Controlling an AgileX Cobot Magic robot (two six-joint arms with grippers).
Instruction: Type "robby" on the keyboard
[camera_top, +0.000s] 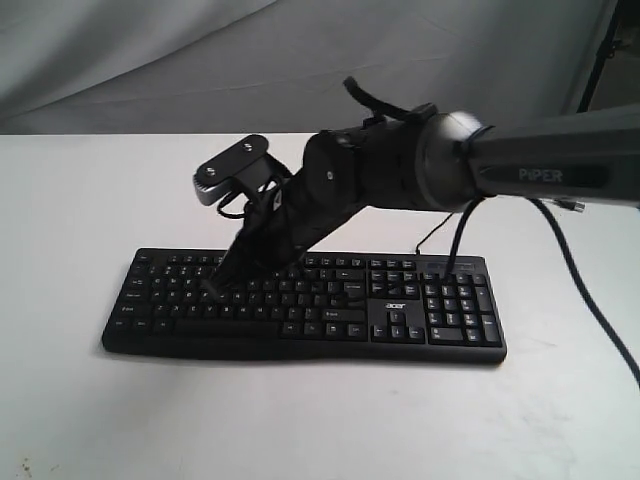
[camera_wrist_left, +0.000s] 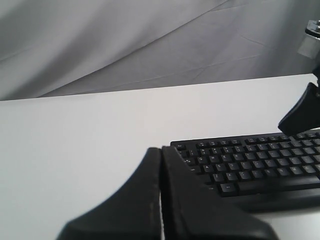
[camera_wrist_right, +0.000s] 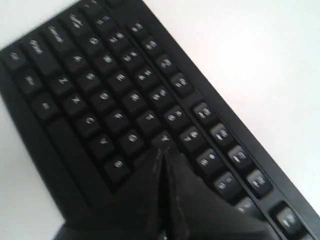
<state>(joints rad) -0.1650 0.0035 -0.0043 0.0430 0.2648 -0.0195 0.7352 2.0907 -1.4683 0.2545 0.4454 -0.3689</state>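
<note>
Over the left letter rows of the keyboard (camera_top: 440, 310) — flat on the table (camera_top: 80, 200) — I am holding my right gripper (camera_top: 212, 285) pressed together, making one narrow tip so, I judge, only a single key gets struck; left gripper (camera_wrist_left: 161, 155), likewise closed, parked aside.

The exterior view looks down across the table (camera_top: 80, 200) from the typist's side, with the keyboard (camera_top: 430, 310) centred. The left wrist view sits low off the keyboard's end, facing along the left pincer (camera_wrist_left: 161, 150). The right wrist view hangs close over the keys. All three share the keyboard.
</note>
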